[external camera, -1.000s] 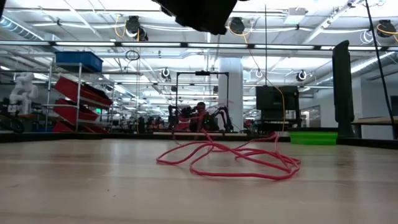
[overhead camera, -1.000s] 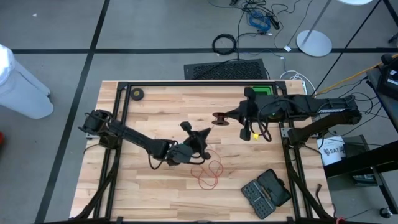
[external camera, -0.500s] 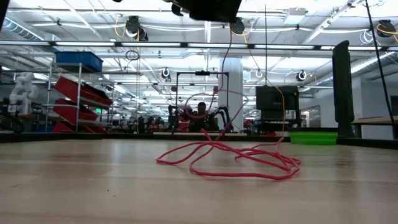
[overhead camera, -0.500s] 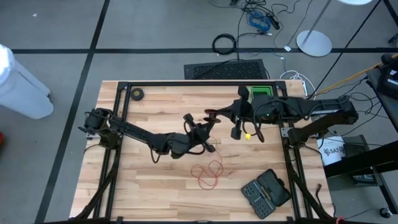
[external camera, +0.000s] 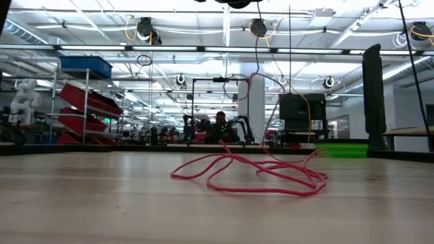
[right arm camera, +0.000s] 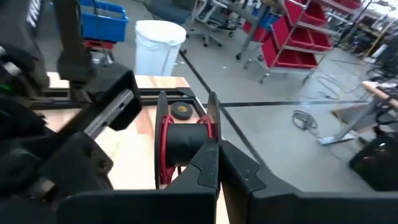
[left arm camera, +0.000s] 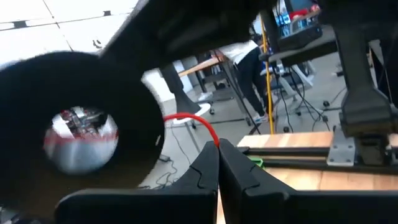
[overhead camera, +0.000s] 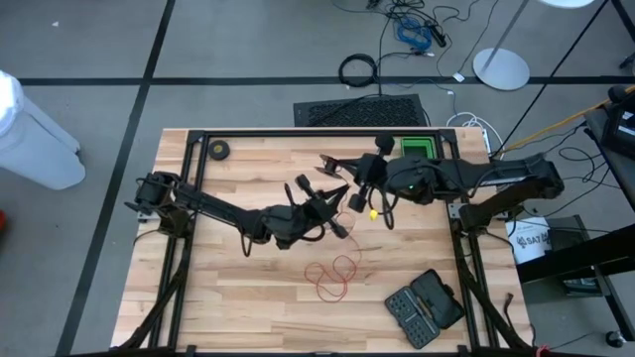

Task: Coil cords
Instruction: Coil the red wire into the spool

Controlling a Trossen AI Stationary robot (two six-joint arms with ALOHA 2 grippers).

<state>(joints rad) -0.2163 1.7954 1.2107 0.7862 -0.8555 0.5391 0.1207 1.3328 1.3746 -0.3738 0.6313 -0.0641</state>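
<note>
Red cord [left arm camera: 198, 124] pinched in left gripper [overhead camera: 340, 229], mid-table; right gripper [overhead camera: 333, 165] clamps reel [right arm camera: 186, 146].

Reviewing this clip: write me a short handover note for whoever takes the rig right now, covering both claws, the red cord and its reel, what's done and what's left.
Right claw: shut on the black reel, held up above the table's middle; a few red turns show on the reel.
Left claw: shut on the red cord, raised close beside the reel.
Red cord: one strand rises from the table toward the claws; most of it lies in a loose tangle on the wooden table, nearer the front edge.
Done: reel picked up, cord pinched, winding begun.
Left: wind the loose tangle onto the reel.
</note>
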